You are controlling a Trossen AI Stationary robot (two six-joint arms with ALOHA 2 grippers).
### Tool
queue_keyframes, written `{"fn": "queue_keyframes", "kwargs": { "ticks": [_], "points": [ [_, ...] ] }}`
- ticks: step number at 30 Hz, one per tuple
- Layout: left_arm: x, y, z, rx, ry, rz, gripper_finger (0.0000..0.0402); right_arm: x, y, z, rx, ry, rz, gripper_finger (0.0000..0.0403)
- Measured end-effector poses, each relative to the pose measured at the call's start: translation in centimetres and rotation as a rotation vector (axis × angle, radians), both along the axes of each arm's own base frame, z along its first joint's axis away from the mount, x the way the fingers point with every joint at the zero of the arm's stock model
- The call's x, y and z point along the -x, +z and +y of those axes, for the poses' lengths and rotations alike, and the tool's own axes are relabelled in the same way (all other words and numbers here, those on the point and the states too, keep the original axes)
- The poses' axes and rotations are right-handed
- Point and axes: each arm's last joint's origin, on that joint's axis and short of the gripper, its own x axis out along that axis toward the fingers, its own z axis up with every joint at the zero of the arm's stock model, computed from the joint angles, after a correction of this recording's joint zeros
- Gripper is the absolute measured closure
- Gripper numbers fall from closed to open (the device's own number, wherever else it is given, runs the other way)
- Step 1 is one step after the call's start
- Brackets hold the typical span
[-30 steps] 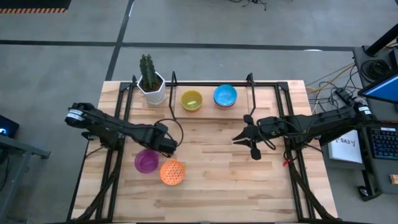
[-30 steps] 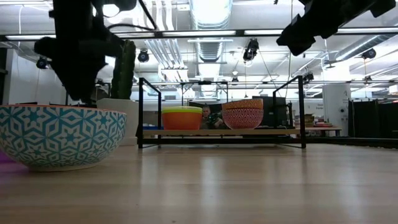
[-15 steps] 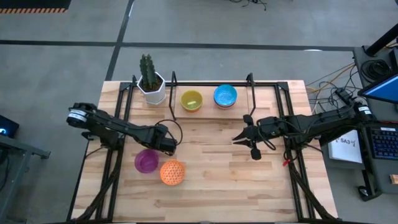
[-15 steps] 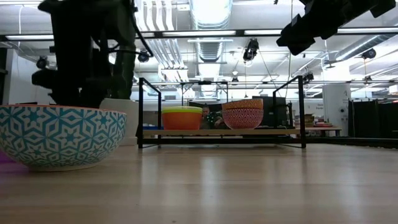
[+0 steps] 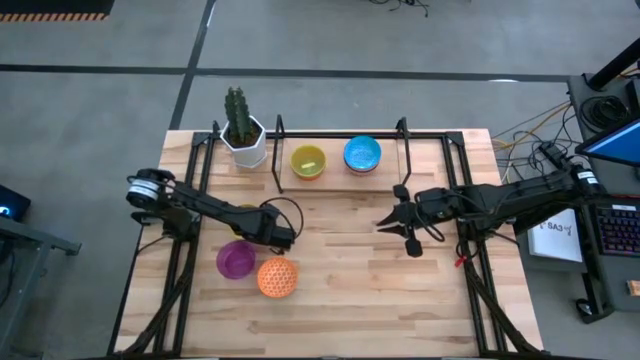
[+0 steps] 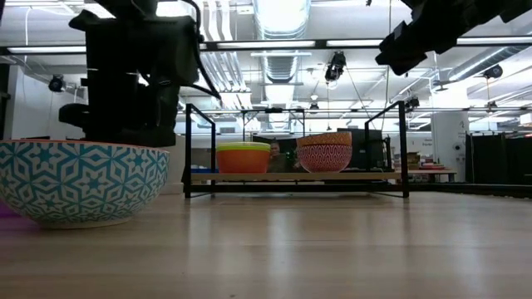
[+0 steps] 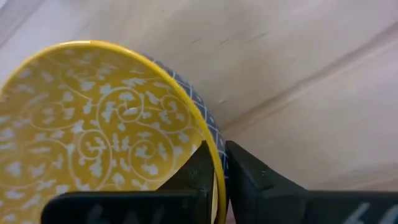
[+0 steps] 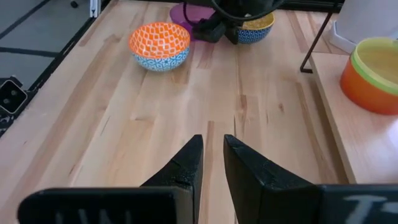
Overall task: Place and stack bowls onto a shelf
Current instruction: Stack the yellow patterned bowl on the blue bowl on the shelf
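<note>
A gold-patterned bowl [image 7: 106, 124], blue outside, stands on the table [image 5: 340, 300] left of the middle, with my left gripper [image 5: 281, 236] shut on its rim. The gripper hides it in the high view. Near it sit a purple bowl [image 5: 236, 260] and an orange patterned bowl [image 5: 277, 277]. The shelf [image 5: 400, 172] at the far edge carries a yellow bowl [image 5: 308, 160] and a blue bowl [image 5: 362, 154], each on top of another bowl. My right gripper [image 8: 213, 146] hangs above the table's right middle, slightly open, with nothing between its fingers. My left gripper holds the gold bowl by its rim [image 7: 219, 163], one finger [image 7: 198, 168] inside the bowl and one [image 7: 249, 177] outside against the blue wall. The fingers come from above, slanting from the table's left. The bowl stays upright with its base [image 8: 256, 40] on the table.
A white pot with a cactus [image 5: 243, 135] stands at the far left beside the shelf. Black frame rods [image 5: 185, 260] run along the table's left and right sides. Bare wood lies between the two grippers and along the near edge.
My left gripper has gone down and a little toward the table's right edge, onto the gold bowl behind the orange patterned bowl. The bowls have stayed where they were.
</note>
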Motion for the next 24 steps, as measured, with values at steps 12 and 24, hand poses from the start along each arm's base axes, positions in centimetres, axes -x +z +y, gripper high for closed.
{"fn": "queue_keyframes", "kwargs": {
  "ticks": [12, 24],
  "points": [
    [-4.3, 7.3, -3.1, -0.113, -0.554, -0.099, 0.0395, 3.3, -1.7, 0.4, -0.086, 0.007, -0.048, 0.0349],
    [-12.5, 14.6, 0.8, -0.522, -1.086, -0.376, 0.0396, 5.0, -1.2, 0.3, -0.115, 0.047, -0.148, 0.0349]
  ]
}}
